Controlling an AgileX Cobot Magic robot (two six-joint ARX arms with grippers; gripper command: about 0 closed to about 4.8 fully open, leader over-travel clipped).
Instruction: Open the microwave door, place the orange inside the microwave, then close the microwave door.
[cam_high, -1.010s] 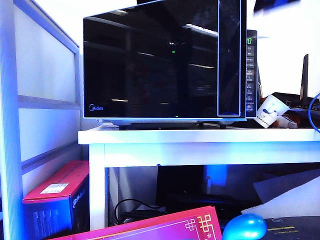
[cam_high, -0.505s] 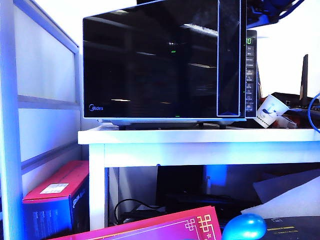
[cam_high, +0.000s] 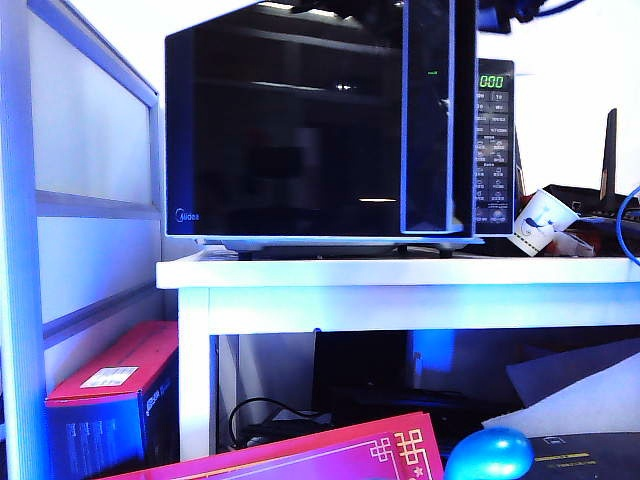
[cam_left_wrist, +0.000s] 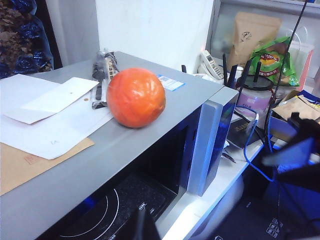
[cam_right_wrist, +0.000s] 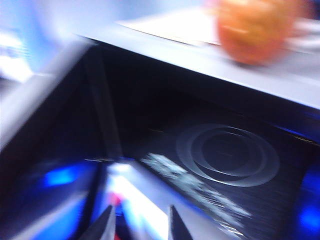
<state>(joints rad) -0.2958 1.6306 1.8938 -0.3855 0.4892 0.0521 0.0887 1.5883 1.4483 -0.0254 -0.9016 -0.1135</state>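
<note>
The orange (cam_left_wrist: 135, 97) rests on the grey top of the microwave (cam_left_wrist: 75, 170), next to papers; it also shows blurred in the right wrist view (cam_right_wrist: 255, 30). The black glass microwave door (cam_high: 290, 130) stands ajar, its free silver edge (cam_left_wrist: 207, 145) swung out from the body. The button panel (cam_high: 492, 150) is uncovered. My right gripper (cam_right_wrist: 141, 222) hovers in front of the open cavity and its glass turntable (cam_right_wrist: 227, 155), jaws apart with nothing between them. Both dark fingertips (cam_left_wrist: 142, 225) of my left gripper show, shut together, above the cavity's front.
The microwave stands on a white table (cam_high: 400, 272) beside a paper cup (cam_high: 545, 220). Below are a red box (cam_high: 110, 390) and a blue oval object (cam_high: 488, 455). Cables and snack bags (cam_left_wrist: 270, 55) crowd the space behind.
The door has swung outward: its right edge moved left, and the panel with its green display is now fully visible. The right arm's dark parts shifted at the top right.
</note>
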